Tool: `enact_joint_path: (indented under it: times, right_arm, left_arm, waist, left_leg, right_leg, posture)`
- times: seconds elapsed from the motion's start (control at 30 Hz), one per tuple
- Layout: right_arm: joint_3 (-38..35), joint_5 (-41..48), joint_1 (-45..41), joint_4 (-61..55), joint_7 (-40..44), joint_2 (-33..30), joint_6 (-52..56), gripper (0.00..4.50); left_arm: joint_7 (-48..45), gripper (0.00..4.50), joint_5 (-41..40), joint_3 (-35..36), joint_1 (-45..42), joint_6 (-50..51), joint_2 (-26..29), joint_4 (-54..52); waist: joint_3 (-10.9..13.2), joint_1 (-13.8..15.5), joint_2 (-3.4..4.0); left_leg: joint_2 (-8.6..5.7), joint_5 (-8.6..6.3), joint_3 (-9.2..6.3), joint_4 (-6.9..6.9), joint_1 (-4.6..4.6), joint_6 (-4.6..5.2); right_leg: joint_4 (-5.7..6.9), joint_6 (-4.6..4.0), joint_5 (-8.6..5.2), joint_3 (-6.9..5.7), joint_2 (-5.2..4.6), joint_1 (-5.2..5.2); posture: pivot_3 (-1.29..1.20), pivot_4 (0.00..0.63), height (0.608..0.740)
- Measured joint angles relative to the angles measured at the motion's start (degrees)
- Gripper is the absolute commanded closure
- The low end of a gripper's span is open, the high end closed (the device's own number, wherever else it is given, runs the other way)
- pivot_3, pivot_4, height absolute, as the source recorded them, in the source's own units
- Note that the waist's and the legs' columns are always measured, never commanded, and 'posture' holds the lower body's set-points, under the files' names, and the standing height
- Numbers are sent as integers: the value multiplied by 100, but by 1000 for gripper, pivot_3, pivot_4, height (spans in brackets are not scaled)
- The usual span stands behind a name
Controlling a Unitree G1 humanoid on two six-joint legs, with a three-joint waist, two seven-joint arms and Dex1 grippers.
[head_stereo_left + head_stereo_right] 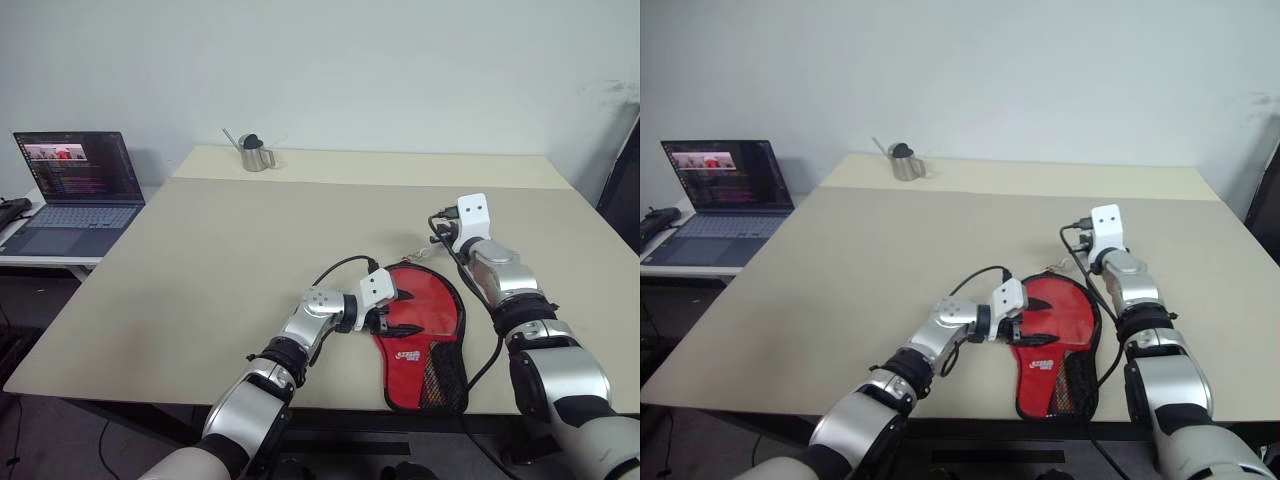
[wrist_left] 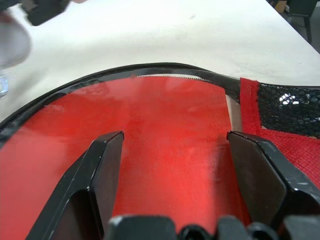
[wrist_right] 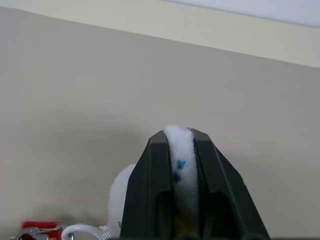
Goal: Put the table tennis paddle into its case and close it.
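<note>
Beige table (image 1: 200, 250) against white wall; one laptop (image 1: 78, 190) on side desk at far left, one metal cup (image 1: 255, 155) at far edge. One case (image 1: 425, 340), red side up with mesh pocket, lay at near edge between both arms. Paddle not identifiable in any view. Left gripper (image 1: 392, 318) rested over case's round part, fingers spread wide with red fabric between them, nothing clamped; left wrist view added zip teeth along black rim. Right gripper (image 3: 180, 150), just beyond case's far edge, was pinched shut on fluffy white charm (image 3: 181, 155) with blue specks, visible from right wrist alone.
</note>
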Motion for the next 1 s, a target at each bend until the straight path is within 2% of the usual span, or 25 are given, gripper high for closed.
enact_joint_path:
  times: [0.2,0.57,0.83,1.0]
  right_arm:
    - [-149,19,637,-543,13,-369,285,4376]
    - [-565,551,2999,-5164,159,-831,2933,4376]
    - [-964,951,4059,-7070,373,-1309,4302,4376]
    - [-1241,1097,4356,-7480,390,-1386,4707,4376]
  left_arm:
    - [55,901,-1,6,-15,1,-84,45]
    - [281,901,21,10,-209,10,-351,414]
    - [315,901,20,12,-309,77,-508,560]
    - [262,901,37,12,-405,100,-525,682]
  waist:
    - [-1,16,2]
    - [-3,114,6]
    - [-3,152,5]
    - [-2,146,4]
  left_leg:
    - [-2,0,1,1,1,0]
    - [-9,-1,-4,11,-1,-2]
    - [-12,-7,-12,8,-3,-10]
    - [-13,-10,-12,10,-3,-13]
  right_leg:
    - [-2,1,-1,1,-1,2]
    - [-6,6,-5,-5,-11,9]
    - [-15,12,-16,-13,-13,14]
    - [-22,13,-17,-13,-14,16]
  posture:
    - [0,150,740]
    - [0,150,740]
    - [0,150,740]
    - [0,150,740]
